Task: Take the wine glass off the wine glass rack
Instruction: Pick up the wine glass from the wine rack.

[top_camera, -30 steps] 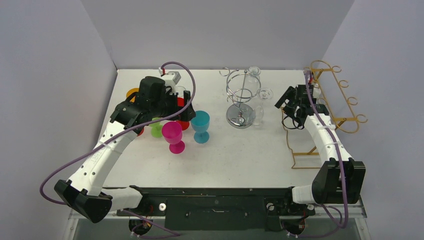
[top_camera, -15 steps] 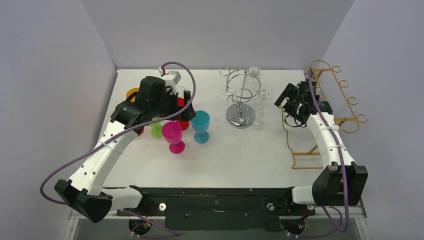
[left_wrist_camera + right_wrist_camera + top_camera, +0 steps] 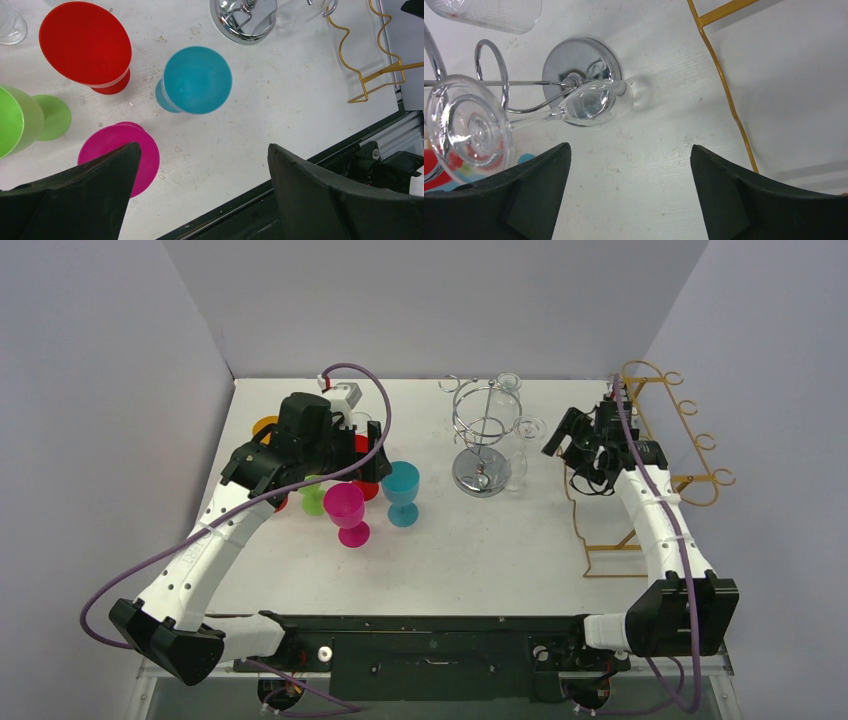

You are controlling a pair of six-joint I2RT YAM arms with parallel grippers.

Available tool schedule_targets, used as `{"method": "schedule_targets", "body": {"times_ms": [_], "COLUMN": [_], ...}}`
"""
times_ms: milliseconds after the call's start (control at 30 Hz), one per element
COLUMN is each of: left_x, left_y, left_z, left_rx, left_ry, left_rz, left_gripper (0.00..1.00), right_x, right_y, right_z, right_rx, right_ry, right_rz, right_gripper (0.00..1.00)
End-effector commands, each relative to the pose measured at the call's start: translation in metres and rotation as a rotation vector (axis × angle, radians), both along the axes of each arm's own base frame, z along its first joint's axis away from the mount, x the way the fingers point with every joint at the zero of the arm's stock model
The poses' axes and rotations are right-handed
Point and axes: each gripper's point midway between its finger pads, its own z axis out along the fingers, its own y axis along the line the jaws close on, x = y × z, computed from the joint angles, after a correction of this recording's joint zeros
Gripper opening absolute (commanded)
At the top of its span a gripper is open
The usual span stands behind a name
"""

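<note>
Two clear wine glasses hang upside down on chrome rack (image 3: 482,435), feet in wire loops; nothing taken off yet. Right gripper (image 3: 560,435) released, empty, just beside glass. Left gripper (image 3: 200,195) released too, above coloured cups (image 3: 197,80). Grasp and lift-off remain.

Left arm (image 3: 215,540): white link shells, black joint housings, black base block. Lilac cable (image 3: 352,364) in a long loop; small white-grey box (image 3: 343,397) at the wrist. Right arm (image 3: 655,525): same white and black, second lilac cable (image 3: 684,575) alongside. Left pincer (image 3: 200,190) and right pincer (image 3: 629,195): matte black, broad wedge-shaped fingers.
</note>
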Motion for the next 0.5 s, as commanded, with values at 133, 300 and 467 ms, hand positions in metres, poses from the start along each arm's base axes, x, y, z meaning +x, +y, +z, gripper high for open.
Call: {"method": "schedule_targets", "body": {"times_ms": [133,300,467], "left_x": [0.006,0.006,0.004], "left_y": [-0.003,-0.003,-0.003], "left_z": [0.014,0.015,0.017], "left_rx": [-0.042,-0.044,-0.051], "left_ry": [-0.057,-0.056,-0.058], "left_rz": [0.01,0.011,0.01], "left_gripper": [0.96,0.96,0.96], "right_x": [-0.006,-0.008,-0.008], "right_y": [0.009,0.014,0.021], "right_z": [0.044,0.054,0.059], "right_rx": [0.035,0.061,0.092], "right_ry": [-0.118,-0.142,-0.153], "right_rz": [0.034,0.046,0.074], "right_gripper": [0.84,0.84,0.84]}}
